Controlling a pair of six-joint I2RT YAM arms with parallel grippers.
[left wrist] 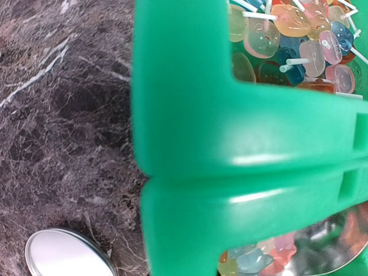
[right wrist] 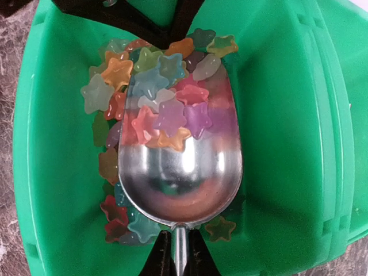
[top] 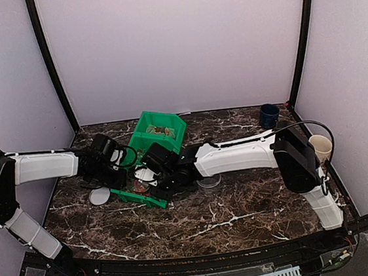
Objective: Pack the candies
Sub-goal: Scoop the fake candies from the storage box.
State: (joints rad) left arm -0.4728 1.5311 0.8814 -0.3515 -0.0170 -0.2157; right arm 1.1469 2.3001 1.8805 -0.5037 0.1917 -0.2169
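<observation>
Translucent candies point(right wrist: 172, 115), glossy plastic bin point(right wrist: 276, 86), shiny metal scoop point(right wrist: 178, 190)

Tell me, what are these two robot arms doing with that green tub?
The right gripper holds a shiny metal scoop by its handle, pushed into star-shaped mixed-colour candies in the green plastic bin; several lie on the scoop. The left gripper, shut, appears to clamp the bin's rim to steady it.

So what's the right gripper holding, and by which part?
The right gripper holds a metal scoop by its thin handle, with star-shaped candies in its bowl.
</observation>
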